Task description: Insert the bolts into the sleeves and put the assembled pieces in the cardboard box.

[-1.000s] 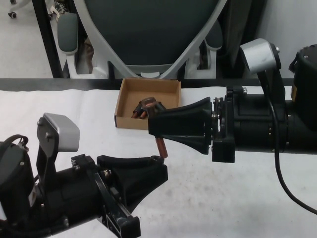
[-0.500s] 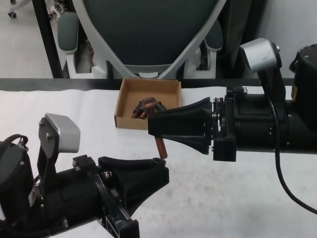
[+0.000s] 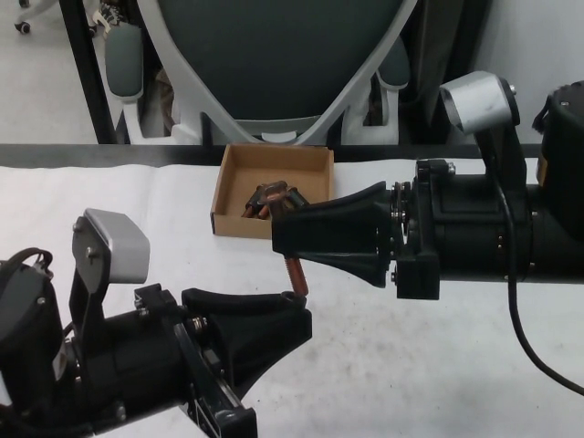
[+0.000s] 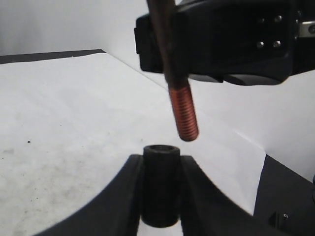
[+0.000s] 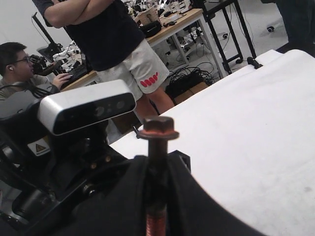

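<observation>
The left gripper (image 3: 290, 301) is sitting low over the near part of the white bench (image 3: 438, 365), and its two fingers are clamping a short black sleeve (image 4: 161, 189) between them. The sleeve is standing upright with its open bore facing up, as the left wrist view is showing. The right gripper (image 3: 278, 239) is reaching in from the right side of the bench, above and just beyond the left gripper, and its fingers are closing on the plain shank of a copper-coloured bolt (image 4: 182, 110). The bolt is hanging nearly vertical with a slight tilt, with its flanged hexagonal head sticking up above the right fingers in the right wrist view and its threaded end pointing down. In the left wrist view the threaded tip is hovering just above the sleeve's mouth, slightly off to one side, with a visible gap between the two, so the bolt is not entering the bore. The cardboard box (image 3: 274, 157) is resting open on the far side of the bench, beyond both grippers, and several copper-coloured pieces (image 3: 269, 199) are lying inside it in a loose cluster. An office chair (image 3: 274, 55) is standing behind the bench's far edge.
</observation>
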Available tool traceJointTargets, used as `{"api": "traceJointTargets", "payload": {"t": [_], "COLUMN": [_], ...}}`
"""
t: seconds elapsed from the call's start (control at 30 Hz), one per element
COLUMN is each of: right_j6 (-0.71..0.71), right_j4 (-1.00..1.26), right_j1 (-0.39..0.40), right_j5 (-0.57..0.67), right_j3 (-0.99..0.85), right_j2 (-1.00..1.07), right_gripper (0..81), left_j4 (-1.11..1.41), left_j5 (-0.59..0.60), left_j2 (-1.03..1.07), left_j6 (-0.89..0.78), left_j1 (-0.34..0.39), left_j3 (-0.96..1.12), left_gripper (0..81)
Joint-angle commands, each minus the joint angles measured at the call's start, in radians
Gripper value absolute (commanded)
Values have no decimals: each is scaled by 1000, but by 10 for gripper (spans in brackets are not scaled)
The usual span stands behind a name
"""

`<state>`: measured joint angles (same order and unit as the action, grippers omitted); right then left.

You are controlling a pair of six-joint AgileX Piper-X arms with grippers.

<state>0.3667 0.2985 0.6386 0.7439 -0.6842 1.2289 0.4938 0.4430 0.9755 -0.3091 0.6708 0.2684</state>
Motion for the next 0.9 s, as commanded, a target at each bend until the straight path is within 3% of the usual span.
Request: {"api": "traceJointTargets", "payload": {"t": [0.0, 0.5, 0.87], "right_j6": [9, 16, 19], "right_j4": [14, 14, 14], "right_j1": [-3, -3, 10], "right_j5": [14, 25, 25], "right_j3": [-13, -13, -13], "right_j2": [-2, -2, -2], "right_gripper": [3, 3, 3], "left_j4": [32, 70, 72], "left_j5": [-4, 59, 34], "left_j2": [-2, -2, -2], "left_j6": [4, -3, -6], "left_j1": [1, 1, 1], "left_j3": [3, 3, 3], "left_gripper": [8, 8, 8]}}
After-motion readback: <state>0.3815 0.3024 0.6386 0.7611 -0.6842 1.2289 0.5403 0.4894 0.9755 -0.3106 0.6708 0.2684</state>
